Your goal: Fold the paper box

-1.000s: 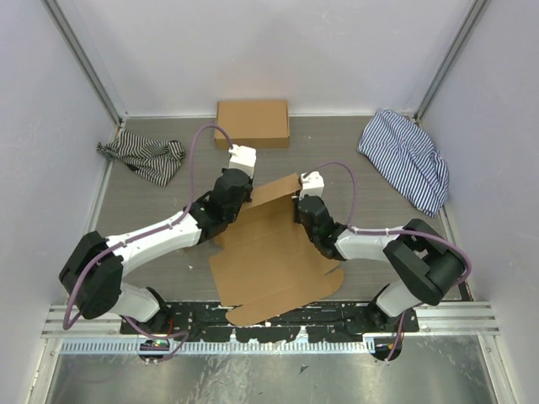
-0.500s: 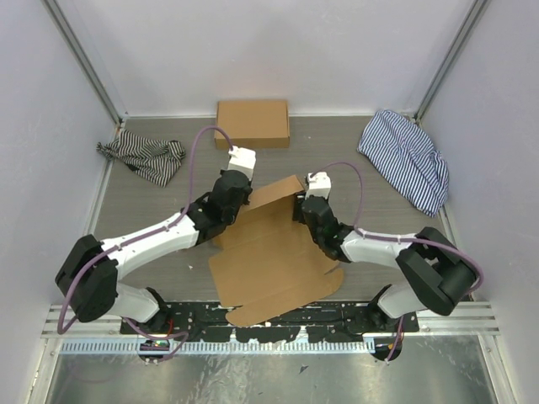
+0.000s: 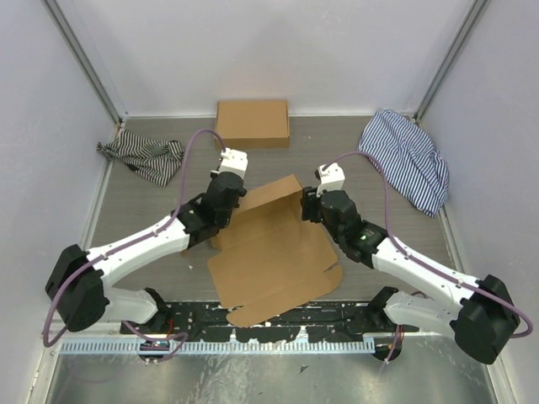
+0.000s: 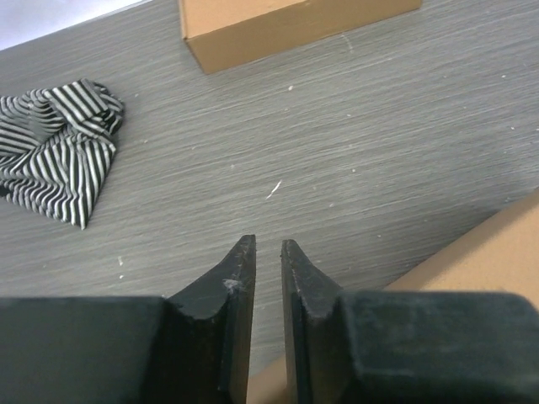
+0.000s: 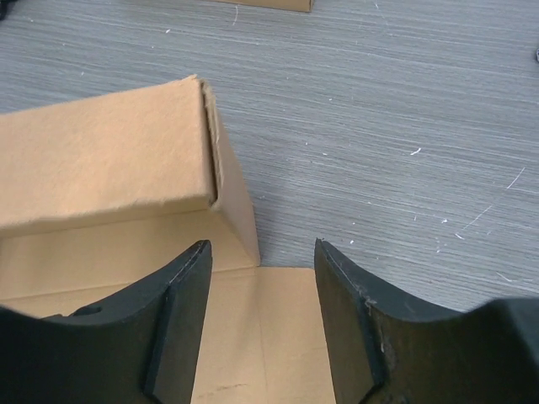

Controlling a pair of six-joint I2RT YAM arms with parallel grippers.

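Paper box point(image 3: 274, 257) lies mid-bench point(image 3: 152, 215), rear flap raised. Left gripper point(image 4: 263, 246) is slightly open beside the flap's left end, holding nothing. Right gripper point(image 5: 261, 246) is released, straddling the flap's corner.

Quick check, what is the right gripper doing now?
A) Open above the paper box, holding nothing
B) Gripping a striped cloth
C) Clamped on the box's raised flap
A: in the right wrist view, the right gripper has its fingers spread wide above the paper box, gripping nothing.
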